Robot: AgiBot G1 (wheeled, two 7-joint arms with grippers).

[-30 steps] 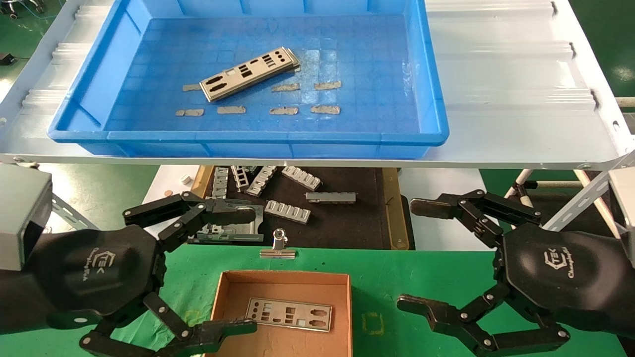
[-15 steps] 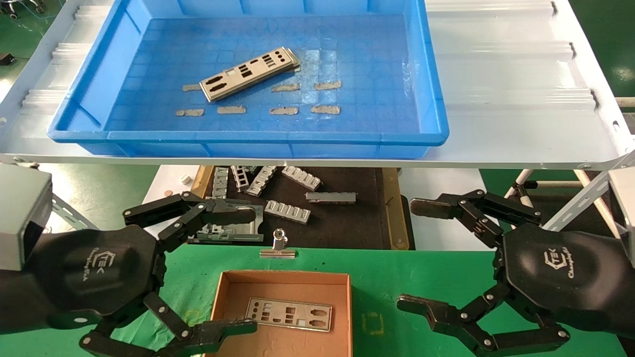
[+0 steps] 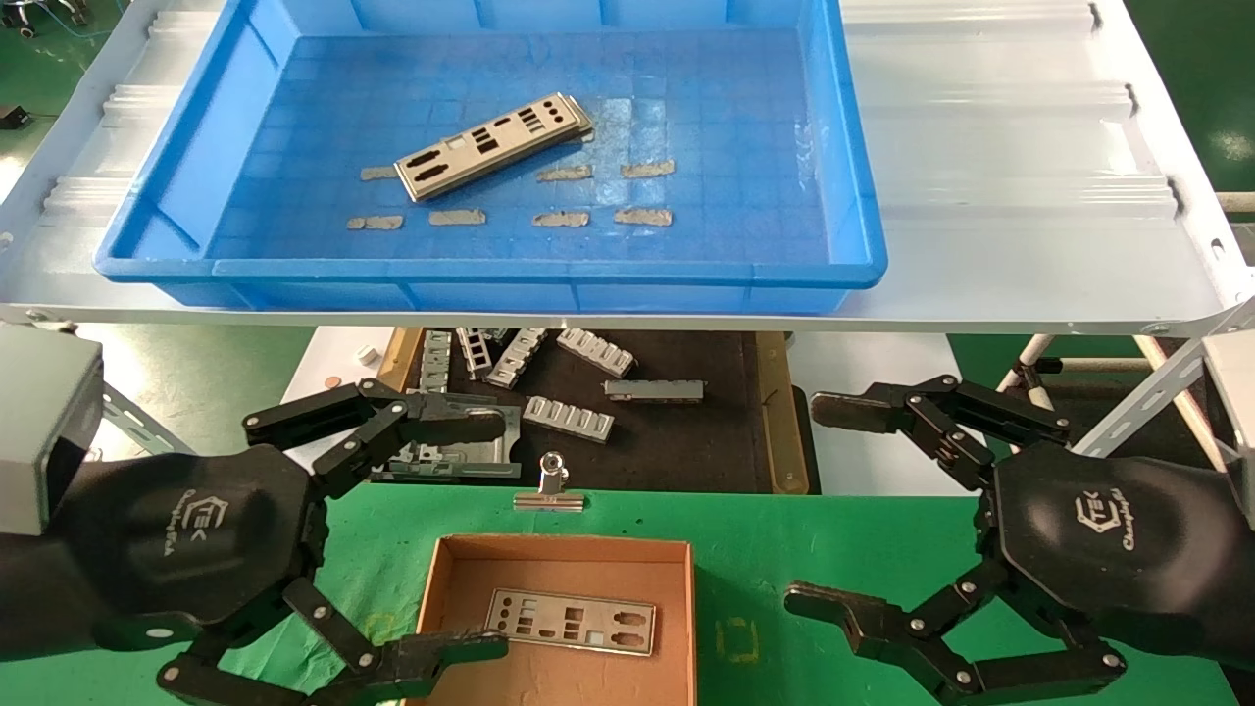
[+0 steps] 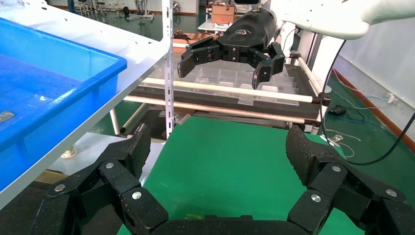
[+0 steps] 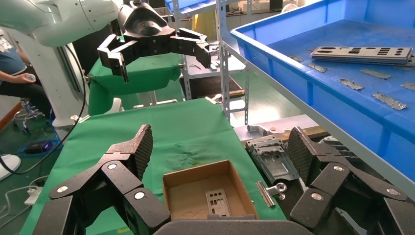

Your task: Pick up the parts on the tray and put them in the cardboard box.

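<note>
The parts (image 3: 493, 145) lie slanted on the floor of the blue tray (image 3: 490, 277), which sits on the upper shelf; the right wrist view also shows them (image 5: 362, 54). The cardboard box (image 3: 564, 551) rests on the green cloth below, with one plate (image 3: 573, 621) flat inside it, and both also show in the right wrist view, the box (image 5: 195, 172) and the plate (image 5: 218, 201). My left gripper (image 3: 490, 534) hangs open at the box's left side. My right gripper (image 3: 812, 502) hangs open to the right of the box. Both are empty.
Tan tape strips (image 3: 559, 219) dot the tray floor. Ribbed grey brackets (image 3: 569, 418) lie on the dark mat (image 3: 686, 441) beyond the box. A binder clip (image 3: 551, 490) sits on the cloth's far edge. The white shelf (image 3: 1029, 196) overhangs the mat.
</note>
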